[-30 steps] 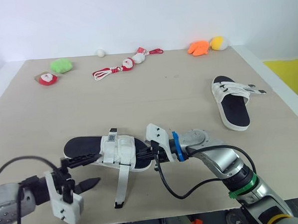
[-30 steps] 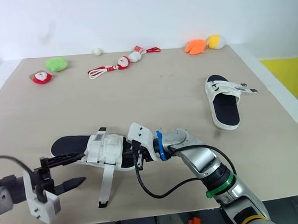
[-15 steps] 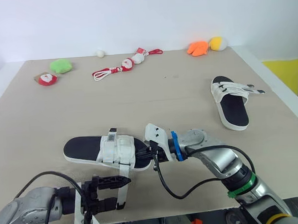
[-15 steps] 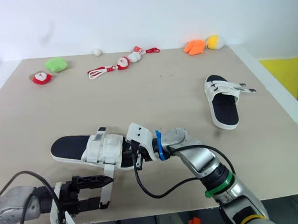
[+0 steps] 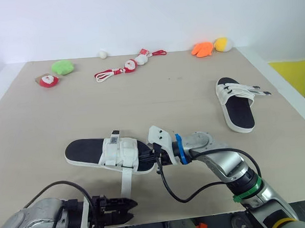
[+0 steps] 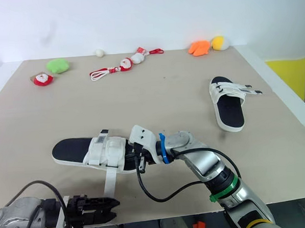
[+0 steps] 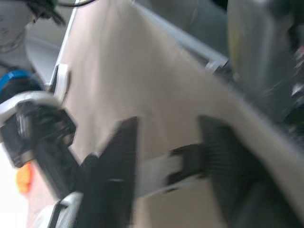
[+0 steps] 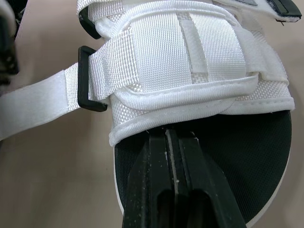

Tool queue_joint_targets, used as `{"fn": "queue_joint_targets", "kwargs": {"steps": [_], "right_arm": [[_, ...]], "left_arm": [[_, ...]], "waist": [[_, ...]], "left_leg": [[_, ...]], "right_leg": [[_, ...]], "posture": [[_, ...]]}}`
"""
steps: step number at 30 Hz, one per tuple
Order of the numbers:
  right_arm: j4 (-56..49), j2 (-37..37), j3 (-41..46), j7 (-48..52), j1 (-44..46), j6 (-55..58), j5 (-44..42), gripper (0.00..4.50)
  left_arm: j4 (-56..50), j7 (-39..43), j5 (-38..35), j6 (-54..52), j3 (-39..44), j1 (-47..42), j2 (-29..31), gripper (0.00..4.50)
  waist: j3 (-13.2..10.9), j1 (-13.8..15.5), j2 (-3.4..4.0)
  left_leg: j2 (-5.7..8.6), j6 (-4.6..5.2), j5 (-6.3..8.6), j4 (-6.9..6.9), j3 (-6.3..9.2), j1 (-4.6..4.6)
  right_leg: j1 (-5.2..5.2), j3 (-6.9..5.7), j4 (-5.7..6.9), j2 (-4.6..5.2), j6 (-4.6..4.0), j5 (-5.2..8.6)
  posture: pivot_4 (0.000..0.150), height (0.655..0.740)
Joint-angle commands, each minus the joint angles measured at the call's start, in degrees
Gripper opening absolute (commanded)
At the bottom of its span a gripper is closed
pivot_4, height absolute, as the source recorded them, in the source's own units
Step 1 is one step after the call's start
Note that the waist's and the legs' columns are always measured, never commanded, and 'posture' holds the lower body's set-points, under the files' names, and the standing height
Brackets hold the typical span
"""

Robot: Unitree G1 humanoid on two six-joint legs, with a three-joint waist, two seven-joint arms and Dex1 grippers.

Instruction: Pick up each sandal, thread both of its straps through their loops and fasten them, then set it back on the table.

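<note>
The white-strapped sandal with a black footbed [image 5: 88,149] lies flat near the front edge of the tan table [image 5: 167,93]. The right gripper [image 8: 167,135] rests on its footbed, fingers pressed together. The left gripper [image 5: 130,209] is spread, the loose white webbing strap [image 5: 126,183] ending between its fingers. A second matching sandal [image 5: 236,107] lies well apart on the right

The near sandal [image 5: 88,149] lies flat, one strap [image 5: 126,184] trailing loose; the far sandal [image 5: 237,109] sits apart.
</note>
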State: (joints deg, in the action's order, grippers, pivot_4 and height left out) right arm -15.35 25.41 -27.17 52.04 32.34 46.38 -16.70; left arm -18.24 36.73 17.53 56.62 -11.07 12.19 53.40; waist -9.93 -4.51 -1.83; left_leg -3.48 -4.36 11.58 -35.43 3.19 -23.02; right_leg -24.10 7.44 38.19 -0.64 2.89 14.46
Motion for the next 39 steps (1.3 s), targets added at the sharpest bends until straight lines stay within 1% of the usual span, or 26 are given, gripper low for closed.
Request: {"fn": "queue_joint_targets", "kwargs": {"steps": [1, 2, 5, 7, 10, 14, 18, 20, 24, 27, 30, 31, 34, 36, 39], "right_arm": [[1.07, 0.00, -1.70, -0.41, -1.15, 1.41, 0.61, 0.00], [1.11, -0.11, -1.72, -0.46, -1.14, 1.38, 0.65, 0.00], [1.38, -0.49, -1.71, -0.69, -1.08, 1.22, 0.77, 0.00], [1.58, -0.66, -1.70, -0.81, -1.08, 1.14, 0.82, 0.00], [1.82, -0.79, -1.60, -0.99, -1.13, 1.04, 0.87, 0.00], [2.13, -0.93, -1.49, -1.14, -1.12, 0.89, 0.95, 0.00], [2.63, -0.95, -1.66, -1.25, -1.00, 0.36, 1.34, 0.00], [2.87, -1.00, -1.80, -1.32, -0.78, 0.02, 1.59, 0.00], [3.02, -0.52, -2.45, -1.66, -0.17, -1.16, 2.93, 0.00], [2.86, -0.19, -2.80, -1.87, -0.22, -1.52, 3.72, 0.00], [3.32, 0.06, -3.41, -2.17, -0.32, -2.10, 4.76, 0.00], [3.37, 0.11, -3.47, -2.20, -0.40, -2.22, 4.95, 0.00], [3.43, 0.11, -3.47, -2.17, -0.41, -2.42, 5.11, 0.00], [3.71, 0.11, -3.70, -2.23, -0.36, -2.83, 5.46, 0.00], [3.99, -0.03, -3.94, -2.36, -0.27, -3.23, 5.95, 0.00]], "left_arm": [[-6.54, 2.27, -7.80, -5.67, -1.70, -1.89, 1.79, 0.28], [-7.27, 2.95, -8.75, -6.89, -1.86, -2.41, 2.18, 0.13], [-8.42, 5.24, -13.03, -11.17, -2.36, -3.27, 3.61, 0.13], [-9.71, 6.43, -18.84, -17.09, -2.20, -2.93, 4.06, 0.13], [-14.07, 7.65, -30.03, -29.77, -1.33, -3.08, 4.81, 0.13], [-19.06, 8.44, -44.67, -45.68, 1.65, -6.17, 5.85, 0.13], [-22.46, 7.37, -64.40, -64.08, 5.03, -11.86, 7.95, 0.13], [-22.09, 6.19, -74.97, -72.06, 7.06, -14.85, 8.87, 0.13], [-17.14, 2.54, -87.57, -82.23, 10.57, -22.18, 6.48, 0.13], [-12.96, 0.98, -91.32, -87.77, 12.01, -27.16, 4.36, 0.13], [-7.85, 1.38, -90.24, -91.38, 12.33, -31.65, 2.13, 0.13], [-5.68, 2.37, -88.58, -91.73, 12.19, -32.78, 1.41, 0.13], [-0.12, 5.42, -88.64, -95.33, 12.27, -35.93, -0.84, 0.13], [3.70, 5.62, -88.88, -98.43, 12.01, -38.51, -2.81, 0.13], [6.99, 7.94, -85.57, -100.24, 11.33, -40.57, -4.86, 0.13]], "waist": [[0.00, 0.00, 0.00], [0.00, 0.01, 0.00], [-0.01, -0.08, 0.03], [-0.01, -0.11, 0.03], [-0.02, -0.15, 0.01], [-0.02, -0.16, 0.01], [-0.02, -0.28, 0.01], [-0.03, -0.35, 0.00], [-0.05, -0.57, 0.02], [-0.06, -0.61, 0.00], [-0.06, -0.65, 0.00], [-0.06, -0.65, 0.00], [-0.06, -0.65, 0.01], [-0.06, -0.64, 0.00], [-0.06, -0.67, 0.00]], "left_leg": [[0.00, 0.02, -0.01, -0.01, -0.01, 0.00], [0.00, 0.03, -0.02, -0.01, -0.01, 0.01], [0.00, 0.06, -0.03, 0.00, 0.00, 0.04], [-0.02, 0.06, -0.03, 0.01, 0.00, 0.04], [-0.05, 0.06, -0.03, 0.01, 0.01, 0.04], [-0.06, 0.12, -0.07, -0.02, 0.03, 0.05], [-0.06, 0.18, -0.11, -0.05, 0.07, 0.08], [-0.05, 0.18, -0.11, -0.04, 0.06, 0.09], [-0.06, 0.18, -0.11, -0.05, 0.08, 0.09], [-0.05, 0.18, -0.12, -0.07, 0.11, 0.10], [-0.05, 0.18, -0.12, -0.07, 0.13, 0.10], [-0.06, 0.18, -0.12, -0.07, 0.14, 0.10], [-0.05, 0.18, -0.13, -0.07, 0.16, 0.10], [-0.05, 0.18, -0.14, -0.08, 0.17, 0.09], [-0.05, 0.18, -0.14, -0.09, 0.19, 0.08]], "right_leg": [[0.01, 0.01, 0.00, 0.01, 0.01, -0.01], [0.02, 0.00, 0.00, 0.00, 0.01, -0.01], [0.02, 0.00, 0.01, -0.03, 0.02, -0.02], [0.01, 0.00, 0.01, -0.06, 0.02, -0.02], [0.01, -0.01, 0.03, -0.07, 0.02, -0.01], [0.02, -0.02, 0.06, -0.08, 0.08, -0.05], [0.04, -0.03, 0.08, -0.11, 0.12, -0.07], [0.05, -0.03, 0.08, -0.11, 0.12, -0.07], [0.05, -0.04, 0.08, -0.14, 0.13, -0.07], [0.06, -0.05, 0.08, -0.17, 0.15, -0.09], [0.08, -0.03, 0.08, -0.21, 0.16, -0.10], [0.08, -0.02, 0.08, -0.23, 0.16, -0.10], [0.09, -0.02, 0.08, -0.26, 0.17, -0.11], [0.09, -0.02, 0.08, -0.25, 0.18, -0.12], [0.09, -0.02, 0.08, -0.26, 0.22, -0.14]], "posture": [[0.150, 0.7400], [0.150, 0.7400], [0.150, 0.7400], [0.150, 0.7400], [0.150, 0.7400], [0.150, 0.7400], [0.150, 0.7400], [0.150, 0.7400], [0.150, 0.7400], [0.150, 0.7400], [0.150, 0.7400], [0.150, 0.7400], [0.150, 0.7400], [0.150, 0.7400], [0.150, 0.7400]]}}
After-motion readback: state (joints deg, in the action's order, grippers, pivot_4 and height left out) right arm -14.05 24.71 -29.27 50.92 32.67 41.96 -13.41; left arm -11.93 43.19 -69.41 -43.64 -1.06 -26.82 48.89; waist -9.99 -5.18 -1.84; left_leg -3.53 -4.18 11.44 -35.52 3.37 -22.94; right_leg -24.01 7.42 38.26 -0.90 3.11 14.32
